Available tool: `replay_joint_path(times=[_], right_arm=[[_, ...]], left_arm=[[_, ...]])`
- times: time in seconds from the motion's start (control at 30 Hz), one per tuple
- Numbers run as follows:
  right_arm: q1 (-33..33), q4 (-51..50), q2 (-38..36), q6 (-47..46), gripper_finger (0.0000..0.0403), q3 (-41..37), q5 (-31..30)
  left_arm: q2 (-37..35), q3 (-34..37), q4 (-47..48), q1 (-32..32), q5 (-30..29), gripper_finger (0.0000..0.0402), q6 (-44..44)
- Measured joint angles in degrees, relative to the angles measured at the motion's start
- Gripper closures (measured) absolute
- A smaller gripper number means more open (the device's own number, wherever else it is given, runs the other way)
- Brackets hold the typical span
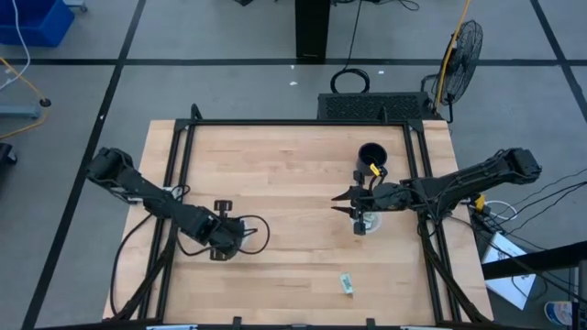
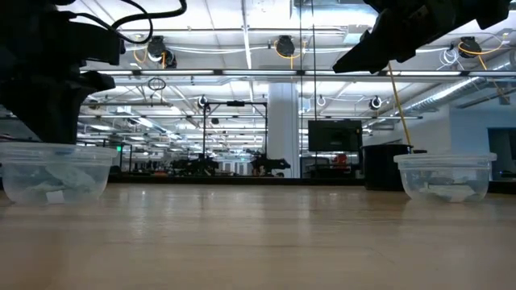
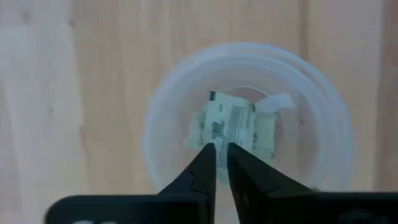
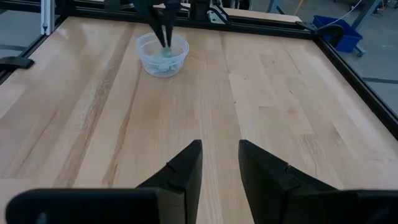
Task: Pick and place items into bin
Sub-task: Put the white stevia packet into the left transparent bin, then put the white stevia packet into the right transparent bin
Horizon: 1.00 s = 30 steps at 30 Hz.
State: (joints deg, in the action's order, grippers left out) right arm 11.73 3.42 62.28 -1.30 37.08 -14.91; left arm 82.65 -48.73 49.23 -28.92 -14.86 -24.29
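My left gripper (image 3: 222,148) points straight down into a clear cup (image 3: 155,130) on the table's left part and is opening above a pale green and white packet (image 3: 233,124). More packets lie on this cup's bottom. From the right wrist view this gripper (image 4: 164,42) stands in the same cup (image 4: 148,57). My right gripper (image 4: 221,146) is open and held level above the table (image 1: 337,199), touching nothing. Beside it stands a second clear cup (image 1: 367,223) with packets (image 2: 442,191) inside. One packet (image 1: 347,283) lies flat near the table's near edge. My left gripper has let go of the packet and holds nothing between the two fingertips, coming from above and pointing down. The packet is below the fingers inside the cup. Whether its lower end touches the packets beneath, I cannot tell.
A black cup (image 1: 371,154) stands on the table's far part, behind the right gripper. A dark frame (image 1: 293,123) runs along the table's edges. Bare wood (image 1: 284,183) lies between the two arms.
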Motion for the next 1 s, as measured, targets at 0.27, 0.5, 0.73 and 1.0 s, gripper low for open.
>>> replay_joint_path(times=[0.27,0.5,0.73,1.0], right_arm=[[0.02,-0.31,0.00,-3.93,0.0303,0.00,2.05],[7.22,-1.51,1.73,-10.51,0.0303,-0.02,6.18],[17.22,5.76,10.65,-24.51,0.0303,-0.02,5.99],[27.08,14.76,24.46,-35.06,0.0303,0.00,5.73]], left_arm=[[0.00,-0.57,0.13,-0.07,2.62,0.0301,0.09],[-0.04,-6.04,0.52,0.37,1.83,0.0293,0.38],[-0.07,-13.65,0.59,0.32,-2.05,0.0293,5.69],[-0.11,-18.56,-0.08,0.37,-8.13,0.0293,6.57]])
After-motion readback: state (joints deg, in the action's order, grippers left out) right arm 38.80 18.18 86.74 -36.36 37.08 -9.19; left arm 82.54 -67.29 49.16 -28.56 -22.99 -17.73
